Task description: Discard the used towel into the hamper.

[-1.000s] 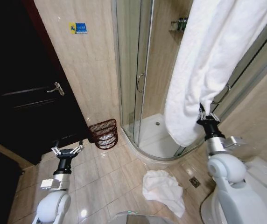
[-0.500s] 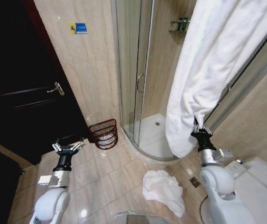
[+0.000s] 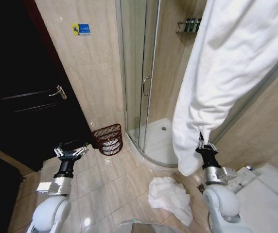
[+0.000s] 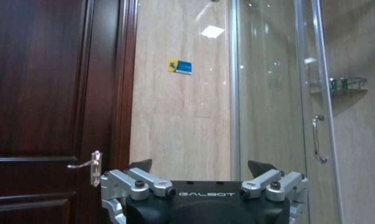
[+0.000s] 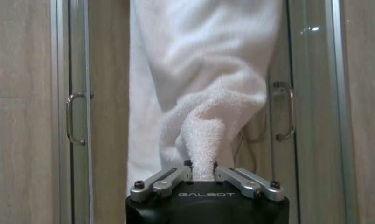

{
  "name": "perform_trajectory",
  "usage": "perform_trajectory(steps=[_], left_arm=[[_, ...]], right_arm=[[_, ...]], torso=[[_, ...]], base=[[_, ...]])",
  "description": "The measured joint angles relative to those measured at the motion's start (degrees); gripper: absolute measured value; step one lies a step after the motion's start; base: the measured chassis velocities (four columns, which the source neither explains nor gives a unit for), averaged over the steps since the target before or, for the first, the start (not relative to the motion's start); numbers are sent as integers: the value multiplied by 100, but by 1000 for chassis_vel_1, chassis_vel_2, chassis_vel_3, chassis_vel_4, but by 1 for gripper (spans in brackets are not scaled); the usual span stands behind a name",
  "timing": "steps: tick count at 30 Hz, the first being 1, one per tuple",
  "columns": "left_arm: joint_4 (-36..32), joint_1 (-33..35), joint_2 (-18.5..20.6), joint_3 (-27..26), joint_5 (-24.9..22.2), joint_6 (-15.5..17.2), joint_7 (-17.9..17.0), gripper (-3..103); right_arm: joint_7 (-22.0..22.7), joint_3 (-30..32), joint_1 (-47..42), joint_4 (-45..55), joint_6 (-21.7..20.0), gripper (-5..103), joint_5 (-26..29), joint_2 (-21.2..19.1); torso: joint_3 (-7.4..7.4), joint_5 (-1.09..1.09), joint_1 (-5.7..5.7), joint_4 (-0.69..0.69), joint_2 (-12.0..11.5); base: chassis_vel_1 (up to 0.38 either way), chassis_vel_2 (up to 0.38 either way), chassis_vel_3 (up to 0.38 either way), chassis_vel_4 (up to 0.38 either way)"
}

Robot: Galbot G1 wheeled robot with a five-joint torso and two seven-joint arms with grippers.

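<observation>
A big white towel [image 3: 226,73] hangs down the right side of the head view, in front of the glass shower enclosure [image 3: 144,82], its lower end drooping just above the tiled floor. It is pinched low down by the right gripper [image 3: 205,148], whose fingers are clamped on a bunched fold of the cloth; the right wrist view shows the fold wedged between the jaws with the rest of the towel rising above it. The hamper [image 3: 108,139], a dark open-weave basket, stands on the floor against the wall between the dark door [image 3: 27,107] and the shower, well apart from the held towel and to its left. A second white towel [image 3: 169,196] lies crumpled on the floor near the robot. The left gripper [image 3: 71,152] hovers near the hamper with its fingers spread apart and nothing between them. The step in hand seems to be the grasp and pull-down; next, the towel must come free and travel leftward over the hamper's rim.
</observation>
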Motion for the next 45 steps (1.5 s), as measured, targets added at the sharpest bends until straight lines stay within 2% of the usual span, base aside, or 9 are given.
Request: perform_trajectory(steps=[5,12,17,29,32,37,39,44,45], left_arm=[[104,-53,-3,58,-6,-23,-7,100],[55,-71,-152,236,161,-18,-40,100],[9,-85,-205,323,296,9,-47,100],[-35,-55,-226,327,347,13,-60,100],[-35,-36,-227,322,342,-5,-61,100],[1,-58,-226,322,319,-16,-64,100],[43,-86,-222,321,310,-18,-66,100],[90,-100,-205,319,293,-25,-67,100],[133,-116,-197,325,287,-32,-67,100]], right_arm=[[-39,-1,-333,44,314,3,-256,214],[-48,77,-563,260,494,3,-342,260],[-67,111,-729,498,661,3,-672,246],[-10,111,-772,577,766,3,-805,281],[40,122,-719,668,677,3,-750,237],[205,183,-648,1139,193,3,-378,24],[285,252,-701,1477,-128,3,-84,-206],[414,391,-842,1568,-453,3,222,-576],[461,545,-914,1572,-591,3,443,-805]], torso=[[0,0,0,-1,0],[0,1,0,0,0],[0,1,0,0,0],[0,1,0,0,0],[0,1,0,0,0],[0,1,0,0,0],[0,0,0,0,0],[0,2,0,0,0],[0,2,0,1,0]], base=[[0,0,0,0],[0,0,0,0],[0,0,0,0],[0,0,0,0],[0,0,0,0],[0,0,0,0],[0,0,0,0],[0,0,0,0],[0,0,0,0]])
